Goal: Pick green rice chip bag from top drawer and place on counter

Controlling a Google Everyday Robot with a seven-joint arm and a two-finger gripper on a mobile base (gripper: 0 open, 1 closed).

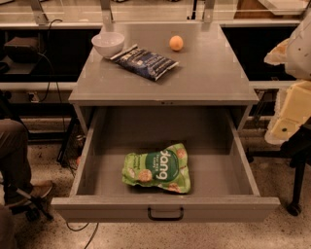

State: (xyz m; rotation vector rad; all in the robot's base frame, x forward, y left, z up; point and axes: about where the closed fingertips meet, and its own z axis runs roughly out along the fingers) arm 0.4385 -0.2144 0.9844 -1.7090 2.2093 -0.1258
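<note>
The green rice chip bag (157, 168) lies flat on the floor of the open top drawer (90, 163), near its middle and a little towards the front. The drawer is pulled fully out, its black handle (165, 214) facing me. The counter (209, 73) is the grey top right above it. My gripper (289, 114) is at the right edge of the view, a pale cream shape beside the drawer's right side, above floor level and well away from the bag. It holds nothing that I can see.
On the counter stand a white bowl (108, 44), a dark blue snack bag (146, 62) and an orange fruit (176, 43). A pale ledge with metal posts (106, 13) runs behind. A person's leg and shoe (14, 160) are at the left.
</note>
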